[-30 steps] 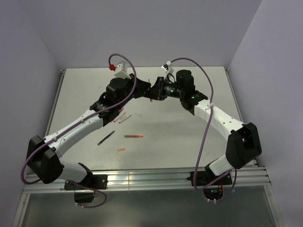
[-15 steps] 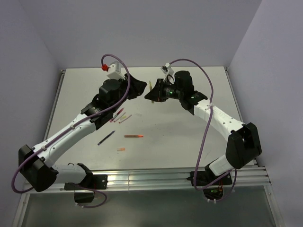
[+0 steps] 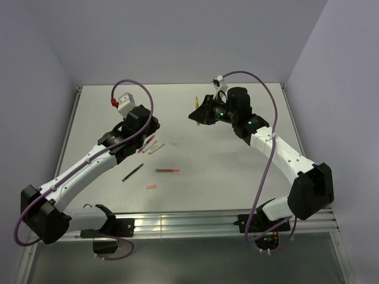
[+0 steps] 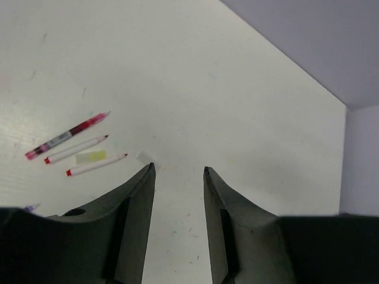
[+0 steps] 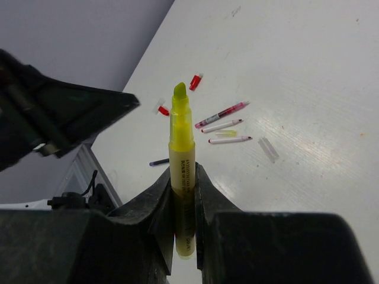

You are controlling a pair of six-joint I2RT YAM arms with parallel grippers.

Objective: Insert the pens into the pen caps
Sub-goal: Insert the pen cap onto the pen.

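Observation:
My right gripper (image 5: 182,171) is shut on the barrel of an uncapped yellow pen (image 5: 181,142), held upright above the table's far middle (image 3: 197,104). To its left, over the pens, my left gripper (image 4: 178,170) hangs open and empty (image 3: 149,125). A dark red pen (image 4: 67,136) and two white pens (image 4: 77,149) (image 4: 96,164) lie together on the table. A yellow cap (image 4: 90,157) and a clear cap (image 4: 144,157) rest beside them. Nearer the arms lie a black pen (image 3: 132,172), an orange pen (image 3: 167,170) and a small orange cap (image 3: 152,187). Two red caps (image 5: 195,82) (image 5: 163,109) show in the right wrist view.
The pale table (image 3: 237,171) is walled by grey panels at the back and sides. A metal rail (image 3: 177,222) carries both arm bases at the near edge. Purple cables (image 3: 133,89) loop over each wrist.
The grippers met at the far middle a second ago. My left gripper has opened and drawn back to the left. The right gripper keeps the yellow pen and has shifted slightly right.

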